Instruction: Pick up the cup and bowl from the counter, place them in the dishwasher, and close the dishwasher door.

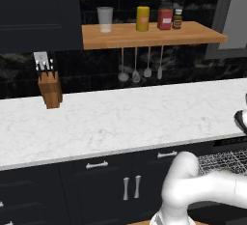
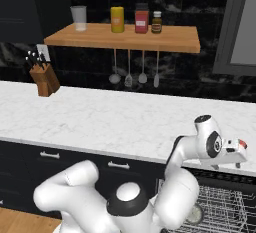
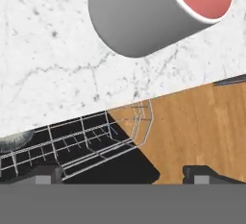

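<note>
Hovering past the counter edge, jaws wide and empty — cup ahead, dishwasher rack below

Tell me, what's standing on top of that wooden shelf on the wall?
On the wooden shelf stand a glass tumbler, a yellow canister, a red container and a small dark bottle. Utensils hang beneath it. What the containers hold cannot be seen.

I see a grey-sided cup with red inside on the marble counter, the dishwasher's wire rack below, wooden floor beside, fingertips wide apart.
</note>
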